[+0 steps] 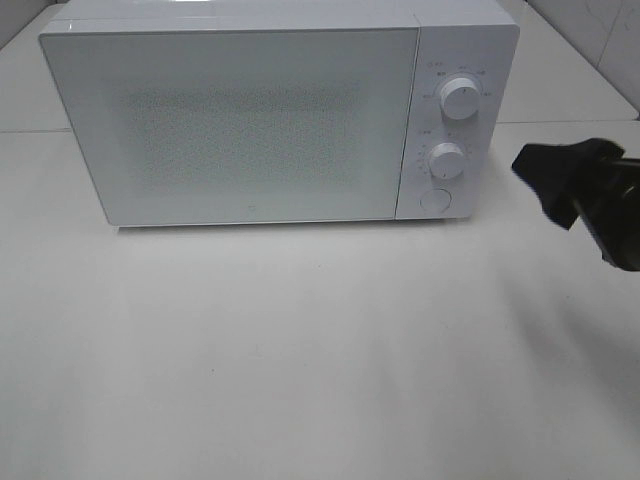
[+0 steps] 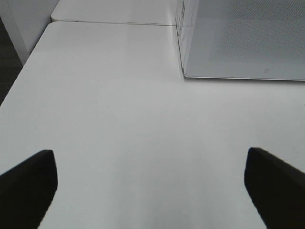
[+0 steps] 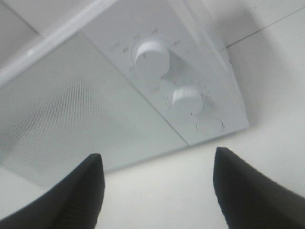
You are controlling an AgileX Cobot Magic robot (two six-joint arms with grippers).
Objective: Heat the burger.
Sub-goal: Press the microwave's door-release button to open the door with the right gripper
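Observation:
The burger shows in no view. A white microwave [image 1: 240, 110] stands at the back of the table with its door shut, and its frosted window reveals nothing inside. My right gripper [image 1: 542, 187] hovers to the right of the control panel, open and empty. In the right wrist view the right gripper [image 3: 157, 191] faces the upper knob [image 3: 151, 56], the lower knob [image 3: 187, 98] and the round button [image 3: 209, 125]. My left gripper [image 2: 152, 191] is wide open over bare table, near the microwave's left front corner [image 2: 183, 71], and holds nothing.
The white table [image 1: 300, 350] stretches out in front of the microwave. A seam between two tabletops [image 2: 109, 22] runs behind it. The table's left edge [image 2: 19, 76] drops off to a dark floor. A tiled wall [image 1: 600, 40] stands at the back right.

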